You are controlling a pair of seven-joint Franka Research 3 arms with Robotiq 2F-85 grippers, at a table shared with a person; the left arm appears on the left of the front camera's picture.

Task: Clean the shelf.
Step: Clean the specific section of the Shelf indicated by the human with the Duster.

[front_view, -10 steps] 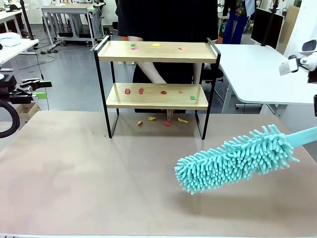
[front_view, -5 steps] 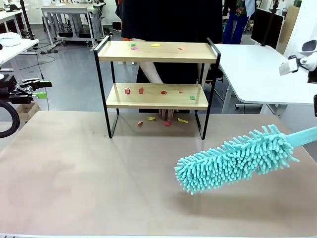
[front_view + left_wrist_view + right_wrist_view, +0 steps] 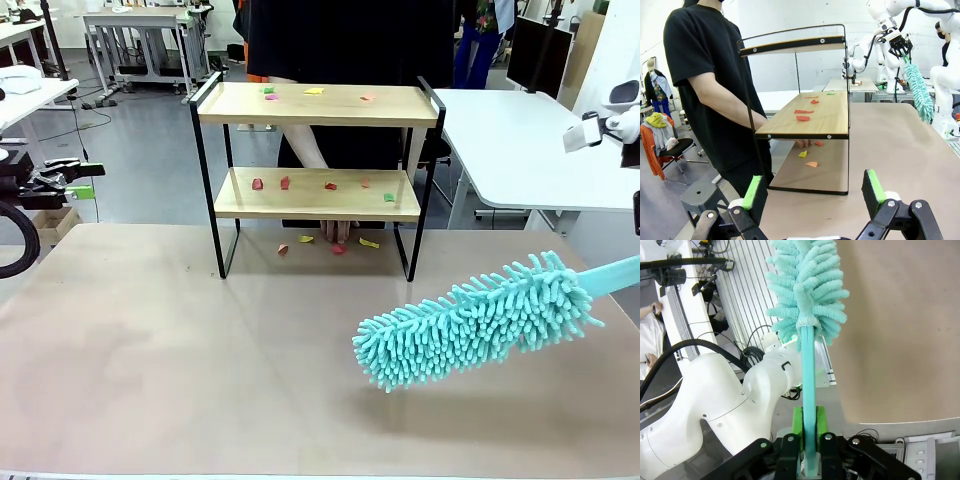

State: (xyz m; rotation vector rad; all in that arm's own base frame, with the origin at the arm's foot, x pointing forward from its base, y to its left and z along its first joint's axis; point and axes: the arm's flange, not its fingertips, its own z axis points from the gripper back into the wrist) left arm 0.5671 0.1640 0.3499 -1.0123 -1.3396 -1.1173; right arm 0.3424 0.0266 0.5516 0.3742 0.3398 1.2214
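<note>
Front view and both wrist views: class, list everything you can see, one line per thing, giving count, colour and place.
shelf: one, light wood boards in a black frame, far middle of the table
paper scraps: about four, green, pink and yellow, on the top board
paper scraps: five, mostly red, one green, on the lower board
paper scraps: about four, yellow, orange and red, on the table under the shelf
duster: one, teal, above the table's right side
table: one, light brown, under the shelf
person: one, black shirt, behind the shelf
hand: one, among the scraps under the shelf
left gripper: open, empty
right gripper: shut on the duster's handle
</note>
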